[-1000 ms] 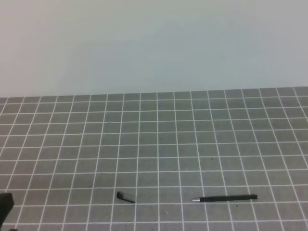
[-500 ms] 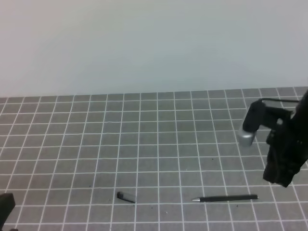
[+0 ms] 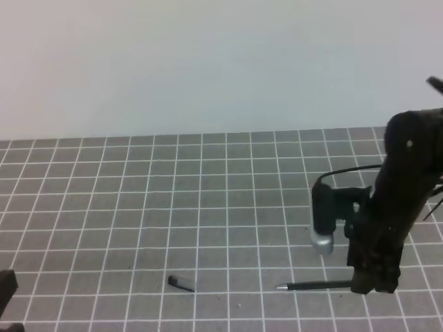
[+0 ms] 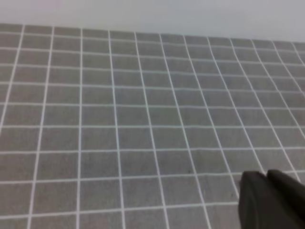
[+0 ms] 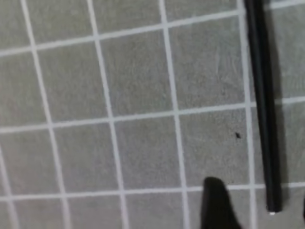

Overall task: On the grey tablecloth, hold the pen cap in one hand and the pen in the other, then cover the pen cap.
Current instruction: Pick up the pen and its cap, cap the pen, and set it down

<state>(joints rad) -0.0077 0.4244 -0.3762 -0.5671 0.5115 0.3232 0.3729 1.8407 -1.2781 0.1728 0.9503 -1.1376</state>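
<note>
The grey tablecloth [image 3: 208, 200] covers the table. The pen cap [image 3: 181, 283] lies near the front, left of centre. The pen [image 3: 315, 284] lies to its right, silvery tip pointing left. My right gripper [image 3: 374, 286] hangs over the pen's right end and hides it. In the right wrist view the pen [image 5: 261, 95] runs between the open fingers [image 5: 217, 205], its end level with the fingertips. The jaws do not touch it. My left gripper [image 3: 5, 289] sits at the front left edge, far from the cap. In the left wrist view its fingers [image 4: 269, 202] look closed and empty; the cap is out of that view.
A plain pale wall [image 3: 221, 62] stands behind the cloth's far edge. The right arm's silver-tipped camera housing [image 3: 324, 218] hangs just above and left of the right gripper. Only bare grid cloth [image 4: 143, 119] shows ahead of the left gripper.
The right arm came in from the right edge and moved down and left onto the pen's right end. The left gripper, pen and cap have stayed put.
</note>
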